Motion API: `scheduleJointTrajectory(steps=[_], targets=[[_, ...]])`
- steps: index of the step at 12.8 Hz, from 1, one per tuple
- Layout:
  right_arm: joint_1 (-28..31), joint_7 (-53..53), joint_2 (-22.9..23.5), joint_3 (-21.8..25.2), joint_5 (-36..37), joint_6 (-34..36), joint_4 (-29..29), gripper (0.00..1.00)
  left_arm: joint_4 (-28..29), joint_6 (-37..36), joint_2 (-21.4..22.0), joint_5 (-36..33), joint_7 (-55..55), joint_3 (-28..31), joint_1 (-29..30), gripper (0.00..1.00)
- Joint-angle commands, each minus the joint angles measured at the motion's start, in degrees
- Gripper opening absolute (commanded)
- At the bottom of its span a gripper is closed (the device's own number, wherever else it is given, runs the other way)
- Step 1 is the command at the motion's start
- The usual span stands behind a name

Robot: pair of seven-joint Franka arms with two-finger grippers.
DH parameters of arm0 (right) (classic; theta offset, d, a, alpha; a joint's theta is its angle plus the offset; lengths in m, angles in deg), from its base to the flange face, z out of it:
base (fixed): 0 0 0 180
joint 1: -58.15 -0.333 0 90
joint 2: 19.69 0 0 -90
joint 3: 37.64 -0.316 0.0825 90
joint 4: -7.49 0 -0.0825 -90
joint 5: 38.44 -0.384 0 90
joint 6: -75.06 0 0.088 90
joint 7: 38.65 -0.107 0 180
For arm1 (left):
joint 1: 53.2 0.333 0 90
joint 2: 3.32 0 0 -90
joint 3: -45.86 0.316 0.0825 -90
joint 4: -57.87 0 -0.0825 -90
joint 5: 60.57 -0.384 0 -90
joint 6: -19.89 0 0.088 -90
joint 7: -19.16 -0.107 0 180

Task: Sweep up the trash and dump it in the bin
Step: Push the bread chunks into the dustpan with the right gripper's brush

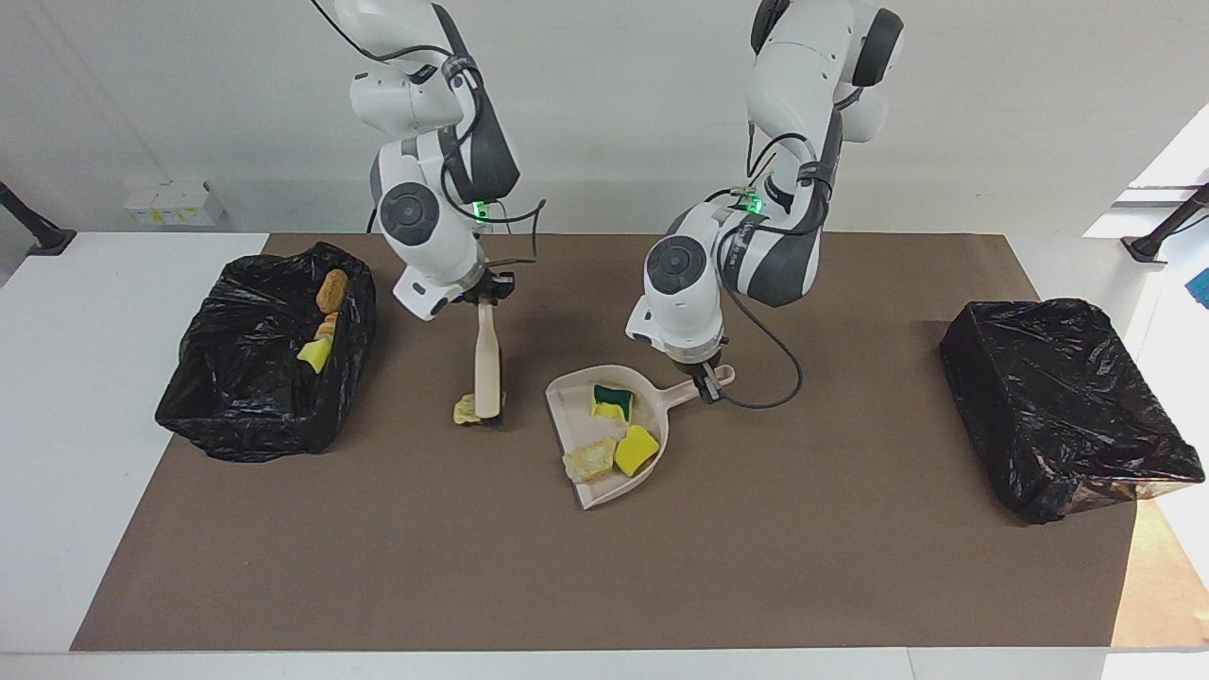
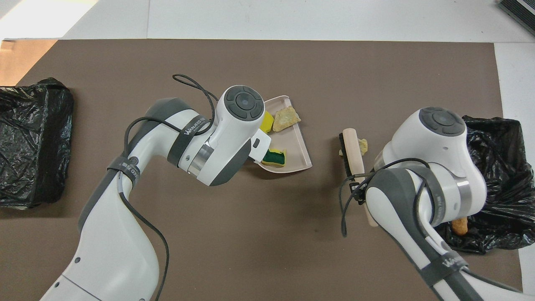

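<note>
The right gripper (image 1: 484, 295) has its jaws clamped on the top of the handle of the beige hand brush (image 1: 487, 364), which is held well aslant with its dark bristles facing the dustpan, over the brown mat (image 1: 661, 567) that covers the middle of the tabletop (image 1: 85, 397). One pale yellow foam chunk (image 1: 466, 410) lies on the mat touching the brush head, on the side toward the right arm's end of the tabletop. The left gripper (image 1: 708, 385) has its jaws closed on the handle of the beige dustpan (image 1: 576, 397), which rests flat on the mat near the centre, with its open mouth turned toward the brush. Three scraps lie in the pan: a green-topped sponge piece (image 1: 611, 400) nearest the handle, a plain yellow sponge piece (image 1: 637, 450), and a crumbly pale foam piece (image 1: 589, 460) by the pan's lip. At the right arm's end of the tabletop stands an open bin lined with a black bag (image 1: 236, 397), holding an orange-brown bread-like lump (image 1: 332, 290) against its wall nearer the robots, a yellow piece (image 1: 315, 354) and another partly hidden scrap between them. A second black-bagged bin (image 1: 1058, 406) sits at the left arm's end of the tabletop, near the mat's edge; its inside cannot be seen. A small white box (image 1: 170, 203) rests by the wall, off the tabletop's corner at the right arm's end.
</note>
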Motion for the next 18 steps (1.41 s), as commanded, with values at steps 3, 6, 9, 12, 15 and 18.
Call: scheduleJointTrajectory(steps=[3, 6, 9, 12, 15, 18], targets=[[3.52, 4.99, 1.79, -0.75, 2.51, -0.34, -3.99, 0.0, 1.94, -3.45, 2.92, -1.25, -0.42, 0.74, -0.23, 0.0], [6.25, 8.42, 2.23, -0.84, 7.6, -3.23, -3.55, 0.0, 1.68, -3.19, 2.93, -1.25, -0.33, 0.74, -0.83, 0.0], [12.05, 15.01, 2.23, -0.84, 8.4, -7.97, 0.04, 0.0, 2.29, -3.19, 2.84, -0.46, -0.16, 0.65, -2.06, 0.0], [10.23, 13.54, 2.84, -1.27, 8.14, -8.87, 3.13, 0.0, 2.73, -2.57, 2.4, 0.95, 0.2, 0.65, -2.85, 0.0], [3.74, 13.09, 2.58, -1.28, 4.38, -7.47, 4.45, 0.0, 4.13, -1.7, 2.58, 0.95, 1.69, 0.74, -3.99, 0.0], [-3.64, 10.82, 2.58, -1.28, -2.05, -7.28, 4.63, 0.0, 5.19, -0.2, 2.75, 0.86, 2.57, 0.65, -4.62, 0.0]])
